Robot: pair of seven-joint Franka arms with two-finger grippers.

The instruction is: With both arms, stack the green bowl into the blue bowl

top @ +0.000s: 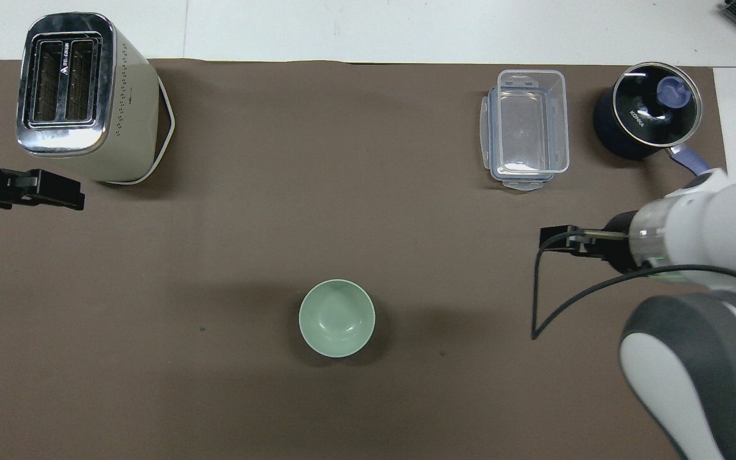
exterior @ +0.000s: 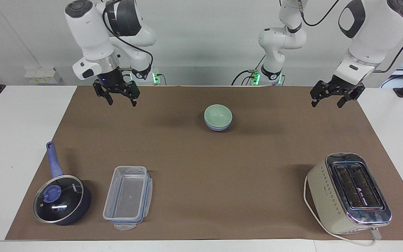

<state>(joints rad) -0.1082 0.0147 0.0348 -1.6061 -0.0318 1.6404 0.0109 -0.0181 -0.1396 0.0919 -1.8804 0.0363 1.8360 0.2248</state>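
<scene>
The small matte mint-green bowl [exterior: 218, 115] sits nested in the matching periwinkle-blue bowl [exterior: 217, 127], so stacking looks done. The right gripper [exterior: 121, 99] and left gripper [exterior: 327, 99] hang spread open and empty over the mat's 2 ends, apparently clear of the stack.

Overhead view of a brown mat [top: 368, 191]. A green bowl [top: 337, 317] sits at lower centre. A toaster [top: 84, 96] stands upper left; a clear container [top: 525, 130] and lidded saucepan [top: 649, 118] upper right. Black grippers enter at mid-left [top: 55, 191] and mid-right [top: 556, 239].
</scene>
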